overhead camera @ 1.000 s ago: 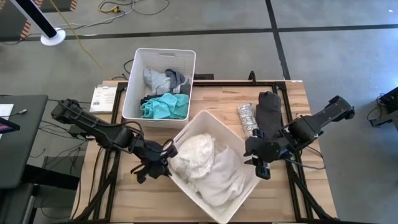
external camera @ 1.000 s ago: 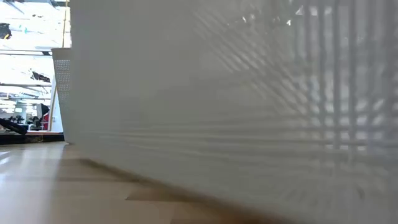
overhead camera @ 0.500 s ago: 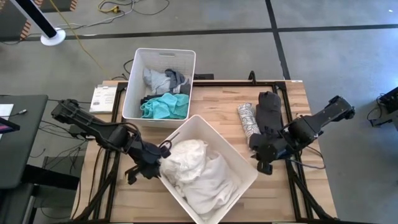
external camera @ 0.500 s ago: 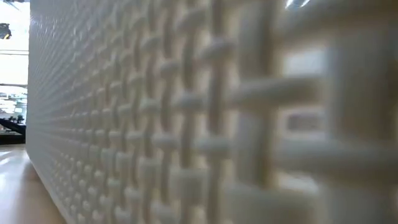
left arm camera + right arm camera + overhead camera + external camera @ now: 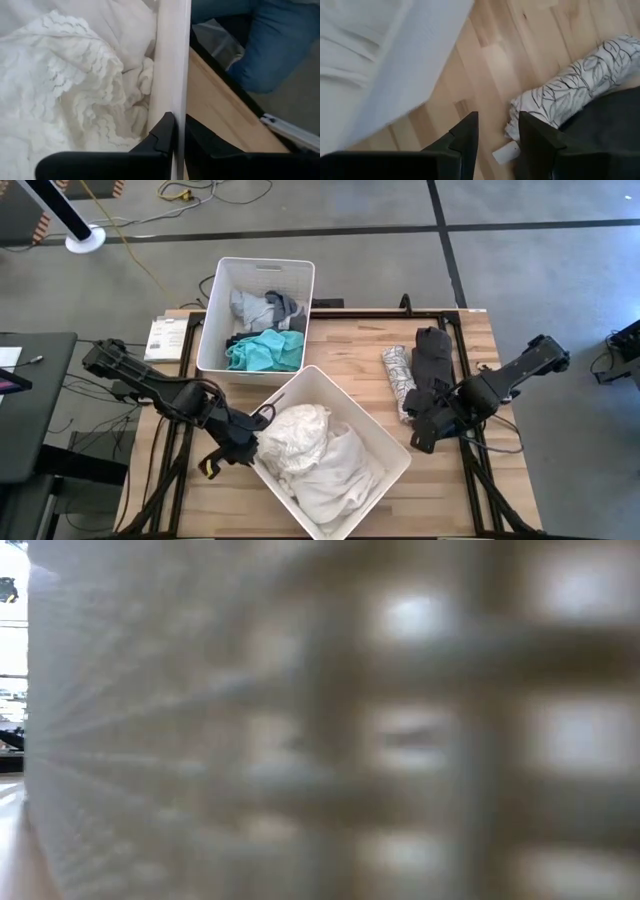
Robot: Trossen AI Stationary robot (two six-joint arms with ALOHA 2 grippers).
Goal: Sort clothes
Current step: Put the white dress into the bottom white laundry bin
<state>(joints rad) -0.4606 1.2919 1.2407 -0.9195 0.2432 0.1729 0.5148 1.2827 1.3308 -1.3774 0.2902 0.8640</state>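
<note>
White plastic bin (image 5: 392, 450) rim clamped by left gripper (image 5: 243, 448), maybe slipping and tipping white clothes (image 5: 310, 455); right gripper (image 5: 424, 425) half open, empty.

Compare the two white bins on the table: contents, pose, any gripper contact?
Far bin: holds teal and grey clothes, sits square to the table edge, nothing touches it. Near bin: holds white clothes, sits turned at an angle, and the left gripper is shut on its rim. The right gripper hangs open beside it. Both are white, rectangular, woven-pattern plastic.
</note>
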